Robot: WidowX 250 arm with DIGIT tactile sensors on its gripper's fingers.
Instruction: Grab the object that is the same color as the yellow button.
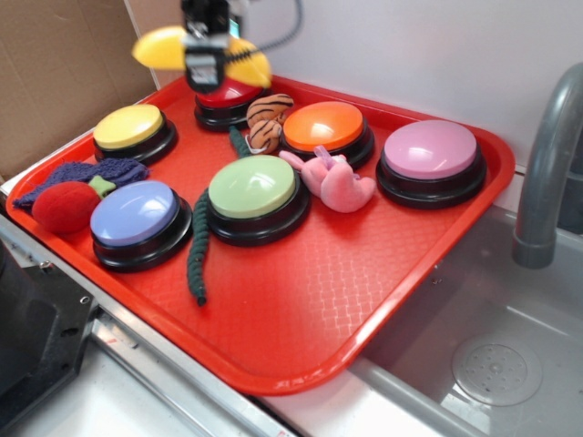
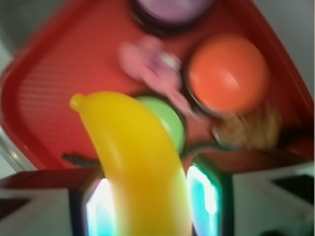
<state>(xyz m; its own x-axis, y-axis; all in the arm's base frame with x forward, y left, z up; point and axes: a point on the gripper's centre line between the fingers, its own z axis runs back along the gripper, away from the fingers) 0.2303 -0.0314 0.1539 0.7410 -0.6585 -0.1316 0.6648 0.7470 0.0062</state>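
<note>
The object, a glossy yellow toy banana, hangs in the air over the back left of the red tray. My gripper is shut on its middle, and both ends stick out sideways past the fingers. Directly under it sits a red-topped button. The yellow button stands on the tray to the front left of the gripper, untouched. The wrist view is blurred, with the banana filling the gap between the glowing pads.
The tray also holds orange, green, blue and purple buttons, a pink plush, a striped plush, a dark green cord, and a red strawberry toy. A grey faucet and a sink lie to the right.
</note>
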